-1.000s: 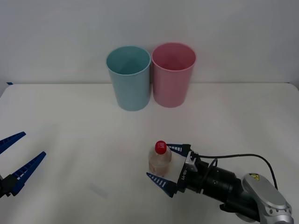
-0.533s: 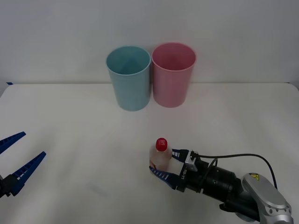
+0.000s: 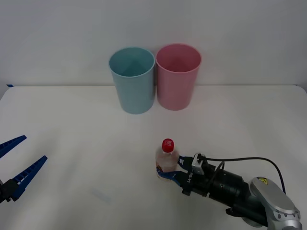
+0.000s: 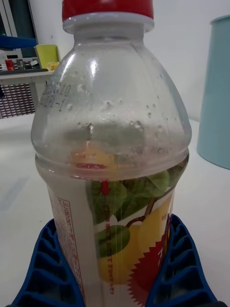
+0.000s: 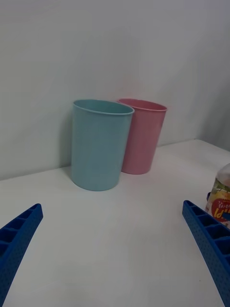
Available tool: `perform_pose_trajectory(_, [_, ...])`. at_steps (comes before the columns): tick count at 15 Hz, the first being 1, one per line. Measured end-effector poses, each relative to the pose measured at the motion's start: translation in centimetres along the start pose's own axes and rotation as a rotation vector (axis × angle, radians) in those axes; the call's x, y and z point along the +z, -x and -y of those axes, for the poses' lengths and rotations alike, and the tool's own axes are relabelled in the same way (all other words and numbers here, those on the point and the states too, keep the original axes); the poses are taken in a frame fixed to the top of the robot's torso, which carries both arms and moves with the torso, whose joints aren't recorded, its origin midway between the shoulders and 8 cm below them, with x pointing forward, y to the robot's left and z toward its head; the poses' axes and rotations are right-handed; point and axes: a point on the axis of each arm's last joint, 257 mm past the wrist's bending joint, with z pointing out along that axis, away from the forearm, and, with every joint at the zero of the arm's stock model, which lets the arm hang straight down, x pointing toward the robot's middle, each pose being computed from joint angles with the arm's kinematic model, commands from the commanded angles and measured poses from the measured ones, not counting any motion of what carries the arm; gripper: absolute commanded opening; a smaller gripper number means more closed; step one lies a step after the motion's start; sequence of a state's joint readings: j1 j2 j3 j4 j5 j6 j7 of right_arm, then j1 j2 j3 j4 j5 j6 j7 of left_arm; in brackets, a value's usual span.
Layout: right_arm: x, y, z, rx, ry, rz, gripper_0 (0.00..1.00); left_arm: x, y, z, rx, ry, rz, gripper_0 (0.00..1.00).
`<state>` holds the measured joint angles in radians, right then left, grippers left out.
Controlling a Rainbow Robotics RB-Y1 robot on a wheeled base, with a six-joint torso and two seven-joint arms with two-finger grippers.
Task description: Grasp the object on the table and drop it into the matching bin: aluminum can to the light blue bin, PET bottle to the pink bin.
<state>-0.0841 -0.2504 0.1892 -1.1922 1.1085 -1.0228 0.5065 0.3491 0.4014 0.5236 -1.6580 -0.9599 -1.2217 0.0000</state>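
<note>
The PET bottle (image 3: 166, 159), small and clear with a red cap and a yellow fruit label, stands upright at the front middle of the white table (image 3: 72, 124). My right gripper (image 3: 169, 173) is shut on its lower body. In the right wrist view, the blue fingers (image 4: 50, 268) press both sides of the bottle (image 4: 110, 144). The pink bin (image 3: 178, 76) and the light blue bin (image 3: 132, 79) stand side by side at the back. My left gripper (image 3: 17, 167) waits open at the far left, well away from the bottle.
In the left wrist view, the light blue bin (image 5: 99, 144) and the pink bin (image 5: 143, 136) touch each other, with the bottle (image 5: 220, 196) at the side edge. A white wall rises behind the bins. Bare table lies between the bottle and the bins.
My right gripper's fingers were spread on either side of the bottle. They have closed onto it, and the bottle has shifted slightly with them. The left arm has not moved.
</note>
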Motion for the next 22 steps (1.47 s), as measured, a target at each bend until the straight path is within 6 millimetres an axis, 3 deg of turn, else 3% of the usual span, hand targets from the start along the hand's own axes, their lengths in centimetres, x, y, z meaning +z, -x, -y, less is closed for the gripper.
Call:
perform_pose_trajectory(3, [-1.3, 0.6, 0.9, -0.018, -0.027, 0.009, 0.00, 0.0, 0.0, 0.0, 0.000, 0.000, 0.000, 1.00])
perform_pose_trajectory(8, [-5.7, 4.0, 1.7, -0.043, -0.125, 0.010, 0.00, 0.0, 0.0, 0.0, 0.000, 0.000, 0.000, 1.00])
perform_pose_trajectory(13, [-8.9, 9.4, 2.6, 0.014, -0.187, 0.053, 0.00, 0.0, 0.0, 0.0, 0.000, 0.000, 0.000, 1.00])
perform_pose_trajectory(22, [-13.0, 19.2, 7.4, 0.107, -0.228, 0.160, 0.00, 0.0, 0.0, 0.0, 0.000, 0.000, 0.000, 1.00])
